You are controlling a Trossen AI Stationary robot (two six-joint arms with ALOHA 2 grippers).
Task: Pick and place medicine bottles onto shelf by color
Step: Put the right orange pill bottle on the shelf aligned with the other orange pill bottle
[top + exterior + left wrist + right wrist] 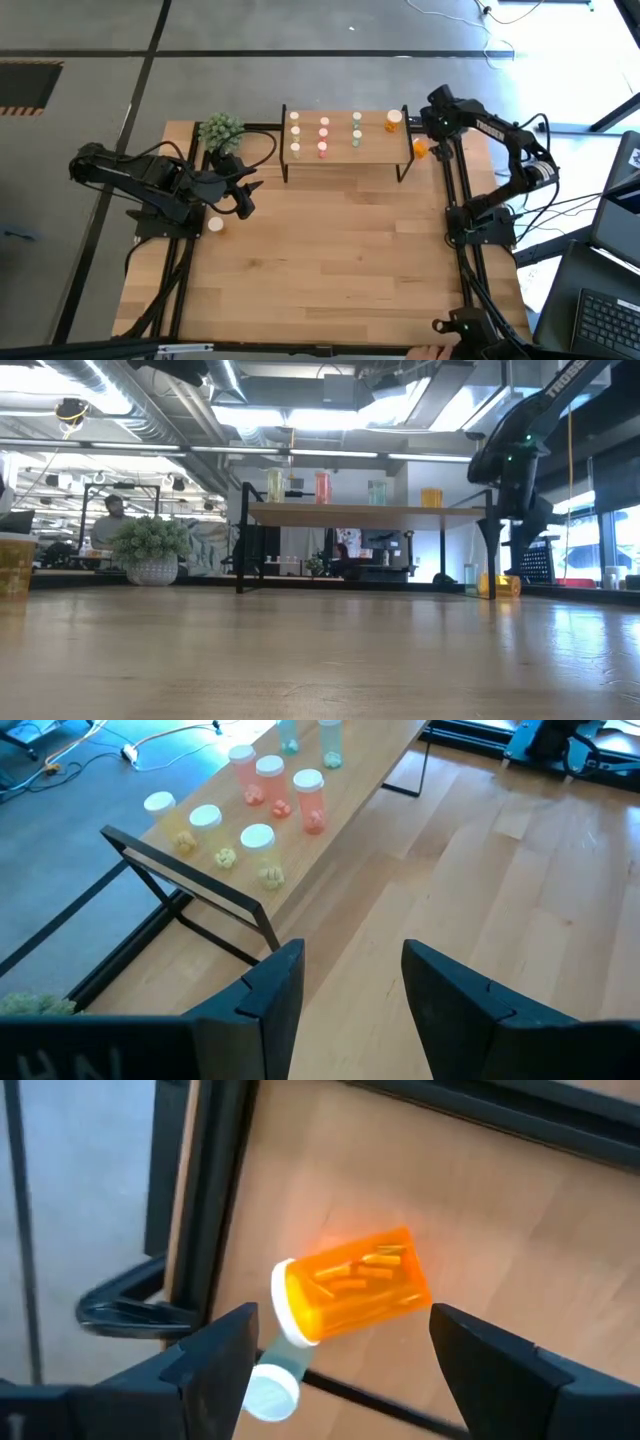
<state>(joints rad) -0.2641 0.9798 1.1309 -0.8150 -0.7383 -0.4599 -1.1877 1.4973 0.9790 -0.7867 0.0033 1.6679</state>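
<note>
We are seeing the right gripper [340, 1355], jaws spread, hovering over an orange bottle [355, 1285] lying on the bench [340, 260] at the shelf's [345, 150] three o'clock. The left gripper [345, 985], jaws spread, is waiting at nine o'clock. "TROSS" is showing on the right arm [560, 380].

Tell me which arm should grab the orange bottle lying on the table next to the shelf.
Right. Its tool hangs open directly above the tipped orange bottle by the shelf end. The left tool is across the table, near the plant.

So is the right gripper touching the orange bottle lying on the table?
Apart. In the right wrist view the open right gripper brackets the orange bottle, with both fingers still above the bottle.
</note>
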